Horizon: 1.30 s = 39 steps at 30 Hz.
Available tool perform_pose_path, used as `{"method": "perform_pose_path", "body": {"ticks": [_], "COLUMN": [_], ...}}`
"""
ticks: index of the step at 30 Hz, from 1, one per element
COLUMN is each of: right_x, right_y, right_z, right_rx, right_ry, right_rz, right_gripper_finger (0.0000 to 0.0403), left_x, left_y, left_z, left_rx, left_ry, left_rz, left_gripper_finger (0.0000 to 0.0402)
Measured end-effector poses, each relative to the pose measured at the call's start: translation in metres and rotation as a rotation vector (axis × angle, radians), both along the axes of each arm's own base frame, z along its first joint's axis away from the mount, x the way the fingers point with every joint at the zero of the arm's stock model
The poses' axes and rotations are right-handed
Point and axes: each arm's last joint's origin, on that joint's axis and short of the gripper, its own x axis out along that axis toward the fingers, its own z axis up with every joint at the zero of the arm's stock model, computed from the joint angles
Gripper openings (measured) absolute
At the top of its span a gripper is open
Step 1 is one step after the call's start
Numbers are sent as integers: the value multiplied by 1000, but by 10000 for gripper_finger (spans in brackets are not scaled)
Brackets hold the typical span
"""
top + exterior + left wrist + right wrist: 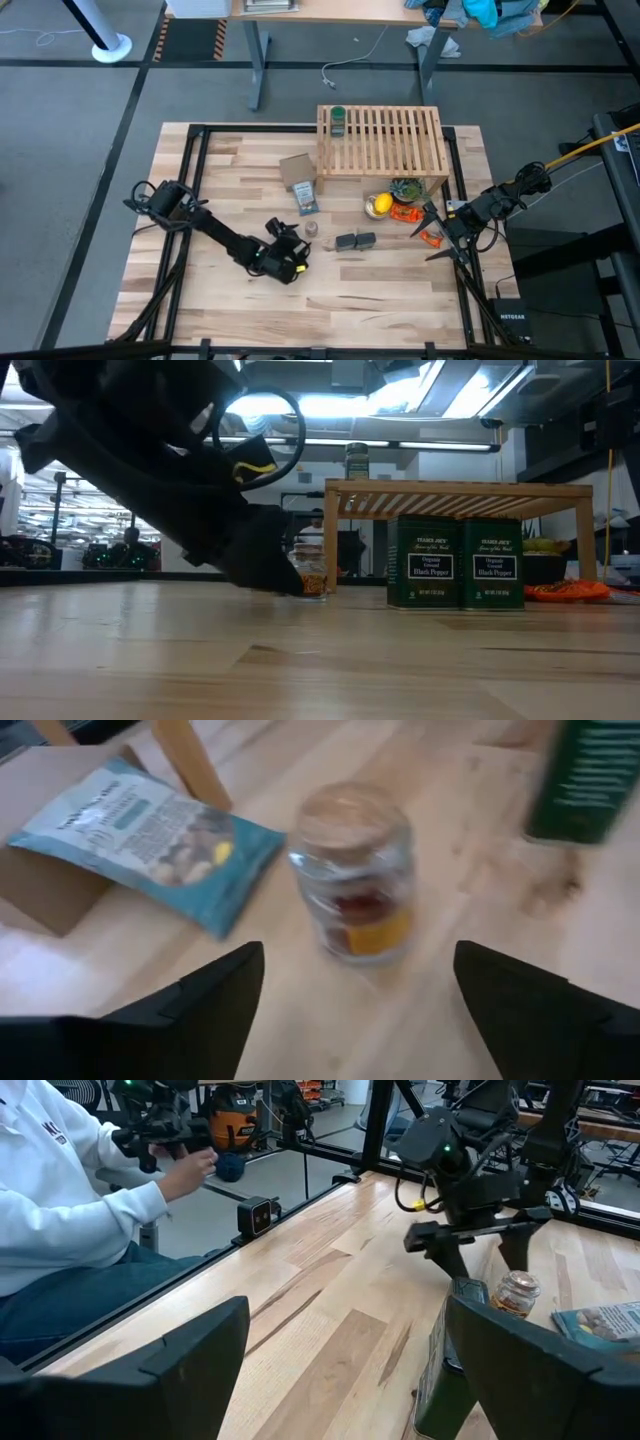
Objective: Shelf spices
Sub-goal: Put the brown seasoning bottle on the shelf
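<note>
The shelf (380, 140) stands at the table's far side, with the green bottle (337, 120) upright on its left end. The small glass jar (352, 870) with a cork lid stands upright on the table. My left gripper (355, 1010) is open just short of it, one finger to each side and clear of the glass. The two dark tins (455, 563) stand side by side on the table in front of the shelf, to the right of the jar (311, 229). My right gripper (345, 1360) waits open at the table's right side.
A blue-and-white packet (307, 198) leans on a small cardboard box (297, 170) just beyond the jar. A lemon (380, 206), a dark bowl (407, 188) and an orange thing (405, 213) lie at the front of the shelf's right end. A person in a white sleeve (70, 1190) sits beyond the table's edge.
</note>
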Motion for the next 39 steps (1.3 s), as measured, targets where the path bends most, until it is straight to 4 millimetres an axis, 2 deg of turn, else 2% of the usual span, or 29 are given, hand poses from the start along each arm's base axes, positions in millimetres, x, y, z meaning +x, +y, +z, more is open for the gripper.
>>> {"method": "perform_pose_path", "body": {"ticks": [8,20,26,31,35,39], "right_x": [0,0,0,0,0,0], "right_y": [0,0,0,0,0,0], "right_z": [0,0,0,-1,-1,-1], "right_rx": [0,-1,-2,-4,-4,-8], "right_ry": [0,1,3,7,7,13], "right_rz": [0,0,0,0,0,0], "right_gripper_finger": [344,344,344,344,344,344], "left_x": [10,26,32,35,35,37], "left_y": [23,42,52,53,53,49], "left_z": [2,6,-8,-13,-10,-8], "left_rx": [-14,-33,-41,-43,-30,-13], "left_ry": [-31,-53,-36,-62,-59,-67], "left_rz": [71,17,16,16,2,-25], "left_gripper_finger": [326,326,326,325,309,265]}}
